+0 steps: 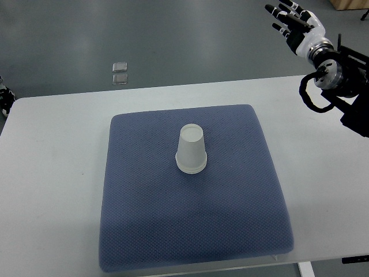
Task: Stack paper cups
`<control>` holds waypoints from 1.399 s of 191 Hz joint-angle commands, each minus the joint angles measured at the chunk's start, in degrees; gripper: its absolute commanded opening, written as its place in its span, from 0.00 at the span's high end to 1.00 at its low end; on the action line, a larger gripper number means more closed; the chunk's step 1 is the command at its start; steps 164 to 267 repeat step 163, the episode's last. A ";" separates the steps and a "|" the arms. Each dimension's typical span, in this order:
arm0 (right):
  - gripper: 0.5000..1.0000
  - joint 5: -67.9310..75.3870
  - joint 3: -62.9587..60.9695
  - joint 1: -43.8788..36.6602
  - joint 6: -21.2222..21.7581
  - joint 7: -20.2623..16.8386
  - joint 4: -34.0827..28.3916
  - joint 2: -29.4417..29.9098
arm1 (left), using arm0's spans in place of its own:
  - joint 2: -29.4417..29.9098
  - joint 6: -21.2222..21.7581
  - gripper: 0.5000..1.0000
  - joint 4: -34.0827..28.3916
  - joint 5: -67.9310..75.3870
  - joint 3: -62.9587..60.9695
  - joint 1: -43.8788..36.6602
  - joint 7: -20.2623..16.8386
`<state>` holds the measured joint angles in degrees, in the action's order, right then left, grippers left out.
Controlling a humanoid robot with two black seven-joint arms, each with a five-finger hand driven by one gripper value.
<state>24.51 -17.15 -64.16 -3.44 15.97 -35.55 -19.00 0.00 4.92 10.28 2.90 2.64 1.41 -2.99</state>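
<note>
Looking down steeply at a white surface (52, 150) with a big blue-grey cushiony mat (190, 231) lying across most of the middle. Sitting roughly in the centre of that mat, slightly toward the far side: the paper cups (191, 149), white, upside down, wide rim resting on the mat and narrow base pointing up. Showing a doubled edge around the bottom rim, so looking like one cup nested over another, though hard telling exactly how many. Standing upright, not tipping, with nothing touching them. Hovering way up in the top right corner: the right hand (294, 22), white with black finger segments, arm coming in from the right edge with a chunky black wrist and a loop of black cable (314, 95) hanging just below it. Fingers spreading wide and gripping nothing at all, palm area facing roughly left, positioned past the far edge of the surface over the grey floor (173, 34). Staying well apart from the cups, nowhere near the mat. Peeking in at the far left edge, around the corner of the surface: a tiny dark and white bit (4, 95), possibly part of the left arm, but too little showing for telling what it is, never mind whether any fingers are open or closed. Lying on the floor beyond the surface, up and left of the mat: two small clear squarish things (120, 73), one just behind the other, too small for identifying.
</note>
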 commanded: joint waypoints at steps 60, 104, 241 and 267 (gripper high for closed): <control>0.17 0.19 -5.35 3.43 6.34 1.26 2.33 4.32 | 0.00 0.00 0.00 0.00 0.00 0.00 0.00 0.00; 0.17 -4.38 -5.26 5.10 6.87 5.66 2.33 4.50 | 0.00 0.00 0.00 0.00 0.00 0.00 0.00 0.00; 0.17 -8.52 -5.70 5.98 6.43 5.83 2.33 4.41 | 0.00 0.00 0.00 0.00 0.00 0.00 0.00 0.00; 0.17 -8.52 -5.70 5.98 6.43 5.83 2.33 4.41 | 0.00 0.00 0.00 0.00 0.00 0.00 0.00 0.00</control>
